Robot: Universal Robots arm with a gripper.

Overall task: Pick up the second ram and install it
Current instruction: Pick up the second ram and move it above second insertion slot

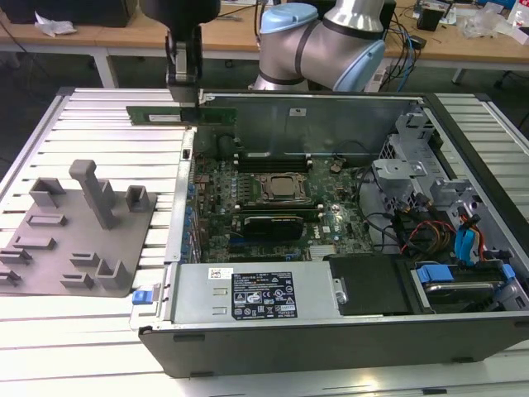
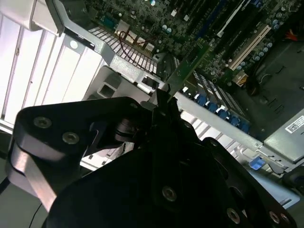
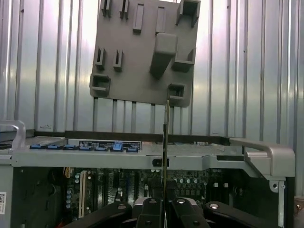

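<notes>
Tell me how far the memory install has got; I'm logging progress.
Pickup looks done: the gripper is shut on the memory stick, lifted clear of the grey plate. It hangs level above the computer case's wall. Seating is left: the stick is in no motherboard slot.

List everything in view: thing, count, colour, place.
ram: one, green, held over the case's edge.
fixture plate: one, grey, on the table, exterior view's left.
case: one, black, open, on the table.
motherboard: one, green, inside the case.
power supply: one, silver, along the case's near side.
table: one, silver, slatted.
arm: one, silver and blue, behind the case.
gripper: one, black, shut on the ram.
</notes>
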